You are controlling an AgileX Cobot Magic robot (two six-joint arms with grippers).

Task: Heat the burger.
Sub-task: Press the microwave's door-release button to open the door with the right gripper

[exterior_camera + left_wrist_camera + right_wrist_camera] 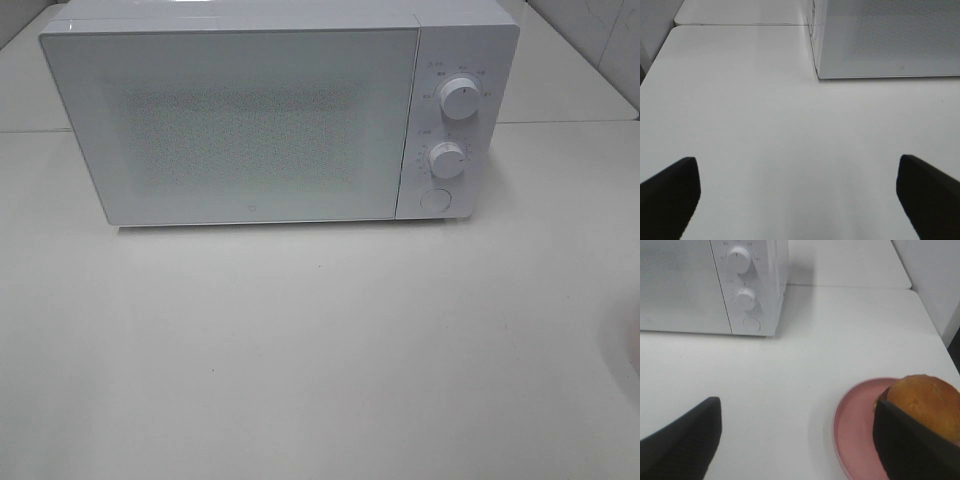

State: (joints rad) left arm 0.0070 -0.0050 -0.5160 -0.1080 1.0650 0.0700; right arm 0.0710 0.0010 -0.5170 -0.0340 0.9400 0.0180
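Observation:
The burger (927,402), with its golden-brown domed bun, sits on a round pink plate (855,425) on the white table, to the right of the microwave. My right gripper (795,440) is open and wide. One dark finger (912,445) covers the burger's near side, and the other finger (685,440) is far from it, over bare table. My left gripper (800,200) is open over bare table, with nothing between its fingers (670,195). The white microwave (230,120) stands at the back with its door shut. Neither gripper shows in the exterior high view.
The microwave's control panel carries two round knobs (458,98) (447,160) and a round button (434,199) below them. The microwave's left corner (817,75) is ahead of my left gripper. The table's right edge (940,335) runs close to the plate.

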